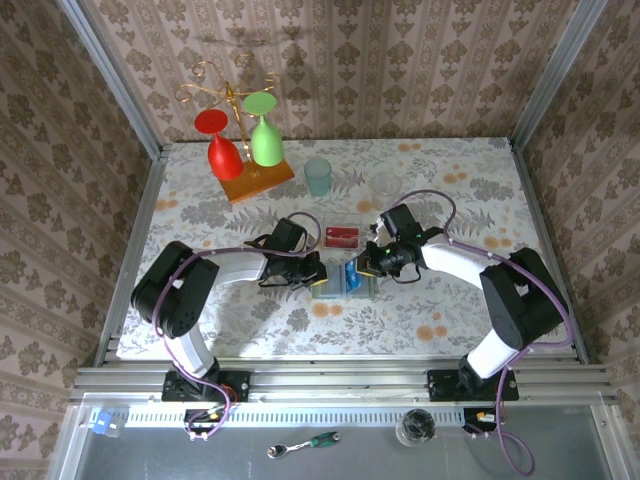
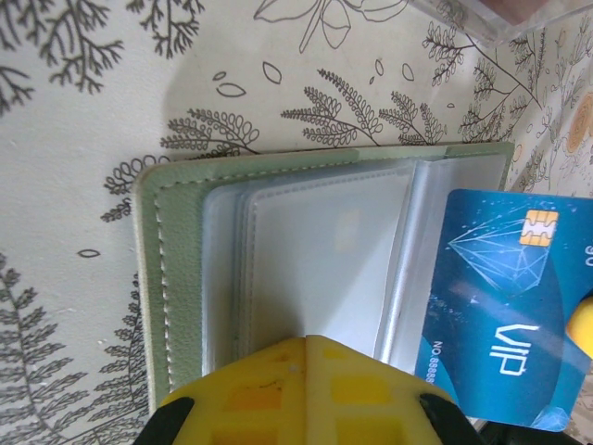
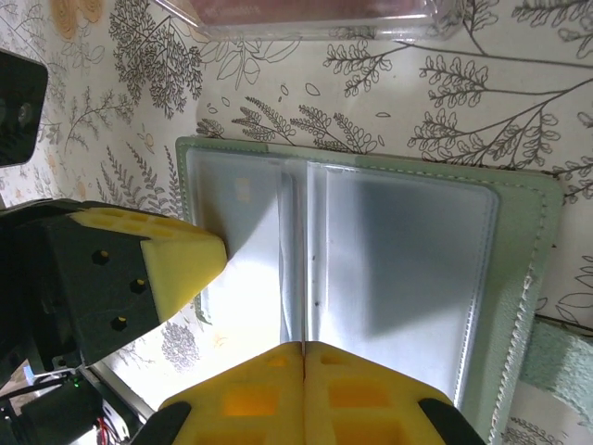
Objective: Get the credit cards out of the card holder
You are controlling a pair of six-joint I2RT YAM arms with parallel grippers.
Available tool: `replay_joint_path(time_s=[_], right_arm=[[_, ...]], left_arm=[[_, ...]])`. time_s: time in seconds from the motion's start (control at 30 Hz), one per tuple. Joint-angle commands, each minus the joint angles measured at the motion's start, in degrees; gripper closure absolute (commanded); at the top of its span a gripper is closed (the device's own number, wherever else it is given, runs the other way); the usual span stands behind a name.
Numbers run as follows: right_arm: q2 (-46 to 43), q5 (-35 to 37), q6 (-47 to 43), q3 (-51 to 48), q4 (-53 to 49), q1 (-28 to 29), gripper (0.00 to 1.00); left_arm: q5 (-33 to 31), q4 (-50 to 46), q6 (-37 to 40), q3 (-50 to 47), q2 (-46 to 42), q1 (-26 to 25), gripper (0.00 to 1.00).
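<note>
The pale green card holder [image 1: 328, 291] lies open on the table, its clear sleeves [image 3: 398, 269] facing up. My left gripper [image 2: 308, 348] is shut, with its yellow tips pressed down on the holder's [image 2: 176, 278] left panel. My right gripper [image 3: 304, 350] is shut on a blue credit card [image 2: 500, 306], which stands over the right panel; in the right wrist view it appears only as a thin edge. The blue card [image 1: 354, 278] sits between the two grippers. Red credit cards [image 1: 342, 237] lie in a clear tray just behind the holder.
The clear tray's rim [image 3: 315, 23] is close behind the holder. Farther back stand a teal cup [image 1: 318, 175], a clear glass [image 1: 386, 186] and a wooden stand [image 1: 258, 180] with a red and a green wine glass. Patterned walls enclose the table.
</note>
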Motion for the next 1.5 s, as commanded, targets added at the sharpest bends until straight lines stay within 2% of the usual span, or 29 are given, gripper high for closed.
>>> replay_joint_path(time_s=[0.0,0.27,0.33,0.57,0.87,1.17,1.47], right_arm=[[-2.09,2.56,-4.36,3.01,-4.88,-0.46,0.92],[-1.01,2.53,-16.10,8.52,-12.47,-1.08,0.93],[0.16,0.90,-21.60,10.92,-15.12,-1.03,0.93],[2.68,3.15,-40.38,16.86,-23.12,-0.87,0.95],[6.94,8.66,-66.41,26.43,-33.15,-0.43,0.98],[15.76,12.14,-76.93,42.23,-41.13,-0.21,1.00],[27.13,12.71,-81.53,61.01,-48.02,-0.21,1.00]], left_arm=[[0.04,-1.83,0.76,-0.74,-0.91,0.40,1.00],[0.29,-1.38,0.82,0.27,-1.63,0.55,1.00],[0.27,-1.43,0.82,0.37,-1.96,0.60,1.00],[-0.24,-1.47,0.82,-0.49,-3.94,0.92,1.00],[-1.29,-2.50,0.73,-3.79,-8.58,2.49,1.00],[-1.88,-4.66,1.16,-7.73,-13.97,5.08,1.00],[-2.67,-6.73,0.73,-11.51,-19.42,7.25,1.00]])
